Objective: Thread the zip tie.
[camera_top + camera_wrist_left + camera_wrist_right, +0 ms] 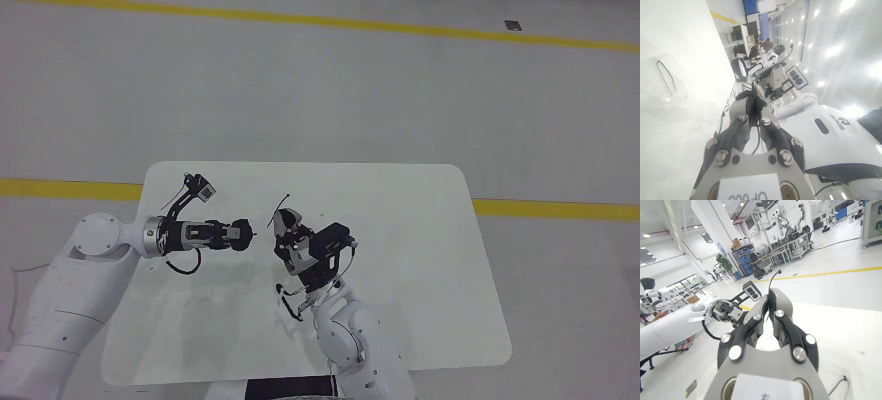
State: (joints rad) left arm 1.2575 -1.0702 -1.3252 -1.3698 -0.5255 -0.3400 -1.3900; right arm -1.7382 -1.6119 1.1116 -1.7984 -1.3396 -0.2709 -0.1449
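A white table [420, 260] with a smooth matte top and rounded corners was the largest thing, one of its kind. Above it two arms met near the middle, each ending in a grey metal gripper with black linkage bars, bright round pins and ribbed black pads.

The right gripper [769, 298] was clamped tight on a zip tie [772, 280], a thin black plastic strap. Its length rose from between the pads in a slight curve and ended in a small square head at the top, and a short tail poked out below the pads. The left gripper [753, 98] sat just beside the right one, tips facing it, with its pads pressed together. I could not tell whether anything lay between them.

One flat sheet [683, 75] of clear, glossy plastic, rectangular with soft corners, lay on the table. On it rested a second zip tie [658, 62], black and thin, bent into a narrow hairpin. That made two zip ties: one gripped in the air, one loose on the sheet.
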